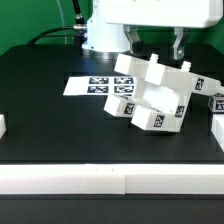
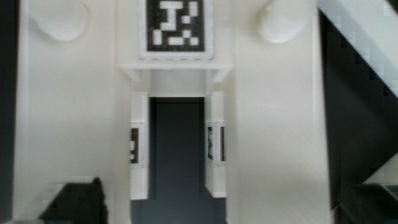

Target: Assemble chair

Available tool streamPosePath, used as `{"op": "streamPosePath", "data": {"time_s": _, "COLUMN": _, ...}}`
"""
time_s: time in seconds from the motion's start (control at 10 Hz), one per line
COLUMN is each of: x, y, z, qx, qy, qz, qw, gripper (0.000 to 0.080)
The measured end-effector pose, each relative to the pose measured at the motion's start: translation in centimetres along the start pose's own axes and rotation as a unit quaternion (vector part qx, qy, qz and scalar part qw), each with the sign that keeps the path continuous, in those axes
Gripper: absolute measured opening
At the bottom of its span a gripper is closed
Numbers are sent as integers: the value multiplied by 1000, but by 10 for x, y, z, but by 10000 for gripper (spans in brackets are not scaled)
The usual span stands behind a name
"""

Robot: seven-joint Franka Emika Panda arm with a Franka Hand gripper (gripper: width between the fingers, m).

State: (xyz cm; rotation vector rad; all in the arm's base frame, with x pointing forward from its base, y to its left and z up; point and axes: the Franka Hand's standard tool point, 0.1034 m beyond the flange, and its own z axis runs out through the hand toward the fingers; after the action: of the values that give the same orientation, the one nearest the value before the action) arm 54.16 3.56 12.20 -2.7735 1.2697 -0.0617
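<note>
Exterior view: we see the partly built chair [image 1: 150,95] standing on the black table [image 1: 45,115], towards the exterior view's right, just beside the marker board [image 1: 92,86] and overlapping its near corner. The joined white blocks are tilted, their tagged faces stepping down towards the front edge. The gripper [image 1: 154,50] hangs directly over the upper end of the chair. Its two fingers are spread wide, both above the top blocks. We cannot tell whether either finger touches the plastic, and nothing appears to be clamped or lifted.

A small tagged white block [image 1: 214,101] lies apart from the chair at the exterior view's far right. A white rail [image 1: 110,180] runs along the front of the table. The arm's white base [image 1: 100,35] stands behind the marker board.

In the wrist view the chair [image 2: 71,120] fills nearly the whole picture at close range. We make out one large black-and-white tag [image 2: 173,25] on a white face, two more tags seen edge-on, and a long dark slot [image 2: 178,140] running away from the large tag between two white walls. The dark shapes at the picture's edge are too blurred for us to name.
</note>
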Motion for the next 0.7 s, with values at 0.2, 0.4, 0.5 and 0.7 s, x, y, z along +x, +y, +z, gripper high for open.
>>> {"op": "streamPosePath", "data": {"time_s": 0.2, "x": 0, "y": -1, "z": 0, "qx": 0, "qy": -1, "qz": -1, "qw": 1000, "gripper": 649}}
{"op": "streamPosePath", "data": {"time_s": 0.4, "x": 7, "y": 5, "z": 7, "qx": -5, "qy": 0, "qz": -18, "qw": 1000, "gripper": 649}}
{"op": "streamPosePath", "data": {"time_s": 0.5, "x": 12, "y": 12, "z": 12, "qx": -11, "qy": -1, "qz": -26, "qw": 1000, "gripper": 649}}
{"op": "streamPosePath", "data": {"time_s": 0.7, "x": 16, "y": 18, "z": 21, "qx": -18, "qy": 0, "qz": -34, "qw": 999, "gripper": 649}}
